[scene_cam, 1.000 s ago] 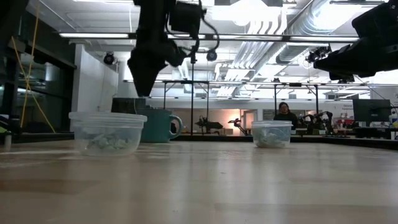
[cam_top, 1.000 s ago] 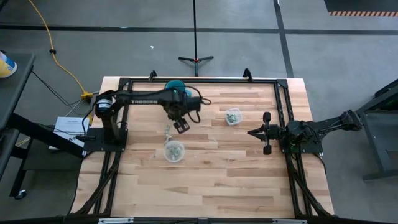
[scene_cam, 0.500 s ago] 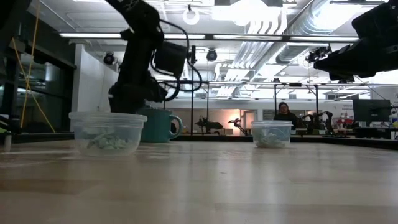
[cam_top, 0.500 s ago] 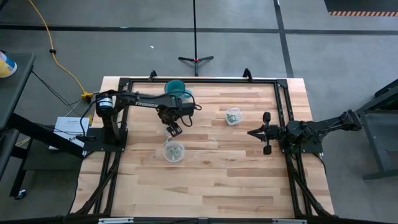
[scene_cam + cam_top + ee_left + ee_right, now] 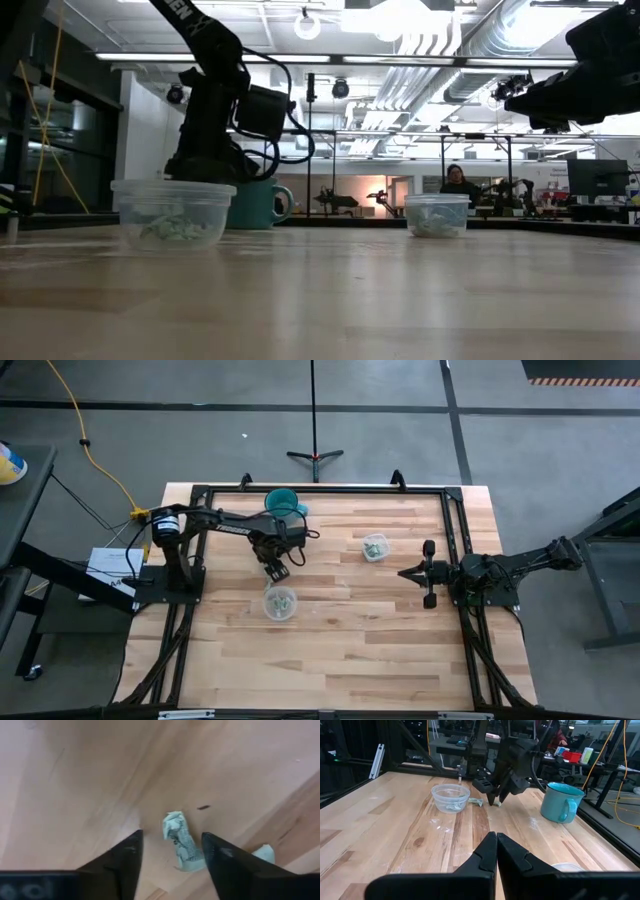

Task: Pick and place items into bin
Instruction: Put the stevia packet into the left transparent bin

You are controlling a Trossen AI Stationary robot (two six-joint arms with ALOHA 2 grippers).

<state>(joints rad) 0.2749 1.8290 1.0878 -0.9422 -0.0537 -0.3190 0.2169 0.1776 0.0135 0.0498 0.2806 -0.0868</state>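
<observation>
A small pale green-grey crumpled piece (image 5: 180,845) lies on the wooden table. My left gripper (image 5: 171,840) is open and low over it, one finger on either side, touching nothing. A second piece (image 5: 263,854) lies just beyond one finger. In the high view my left gripper (image 5: 276,571) sits just far of a clear bowl (image 5: 280,603) that holds several such pieces. A second clear bowl (image 5: 374,547) with pieces stands toward the right. My right gripper (image 5: 403,573) is shut and waits at the table's right side.
A teal mug (image 5: 283,503) stands at the far edge behind the left arm. A black frame (image 5: 455,540) borders the table. Bare wood lies near of the bowls. In the low view a person (image 5: 458,183) sits far back in the room.
My left gripper has come down from well above the table to just over its surface, shifting slightly toward the left and near edges, and now stands behind the near clear bowl. The bowls and mug have stayed put.
</observation>
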